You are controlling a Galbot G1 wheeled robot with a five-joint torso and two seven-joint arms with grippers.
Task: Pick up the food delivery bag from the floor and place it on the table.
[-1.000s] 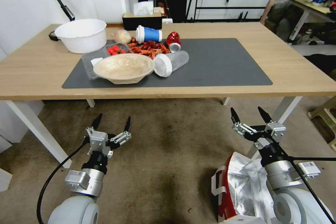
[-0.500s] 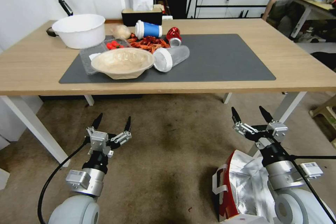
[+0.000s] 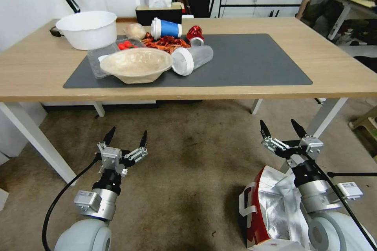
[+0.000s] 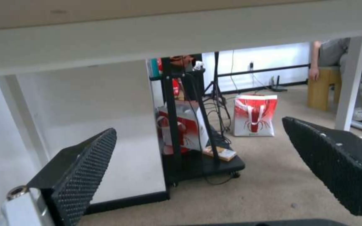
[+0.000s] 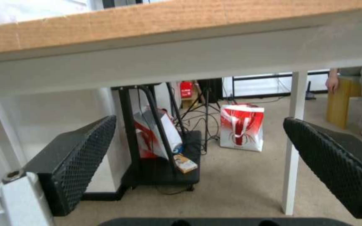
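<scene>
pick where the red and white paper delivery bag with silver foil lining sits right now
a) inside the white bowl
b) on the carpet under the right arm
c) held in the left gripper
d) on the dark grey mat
b: the red and white paper delivery bag with silver foil lining stands on the carpet beneath the right gripper, which is open and empty, as is the left gripper.

Both pincers (image 3: 125,135) (image 3: 282,126) empty, agape

At five o'clock in the head view, the food delivery bag (image 3: 271,211) is cut off by the lower edge and partly hidden behind the right arm; its logo perhaps faces away.
</scene>
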